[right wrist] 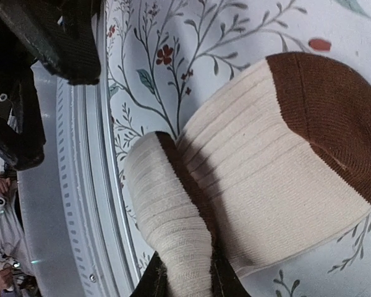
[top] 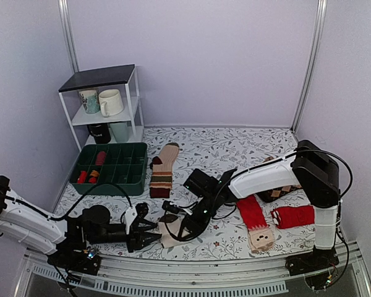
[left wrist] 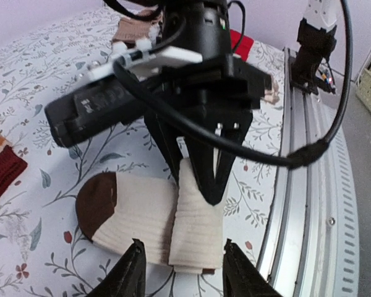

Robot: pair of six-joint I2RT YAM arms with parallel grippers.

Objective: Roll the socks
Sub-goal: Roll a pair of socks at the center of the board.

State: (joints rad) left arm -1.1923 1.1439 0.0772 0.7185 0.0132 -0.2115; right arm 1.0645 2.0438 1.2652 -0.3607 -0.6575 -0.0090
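The cream sock (left wrist: 136, 213) with a brown toe lies at the table's (top: 235, 148) near edge, one end rolled. The wrist views show the right end effector (left wrist: 201, 182) pinching that roll. The left end effector (left wrist: 185, 275) is spread, flanking the roll's end.

Upper left of my overhead view, a white-framed shelf (top: 99, 79) holds mugs (top: 110, 103). Below it is a green compartment tray (top: 108, 187). A striped tan sock (top: 163, 171) lies mid-frame and red socks (top: 293, 216) lie lower right, on floral cloth (top: 235, 145).
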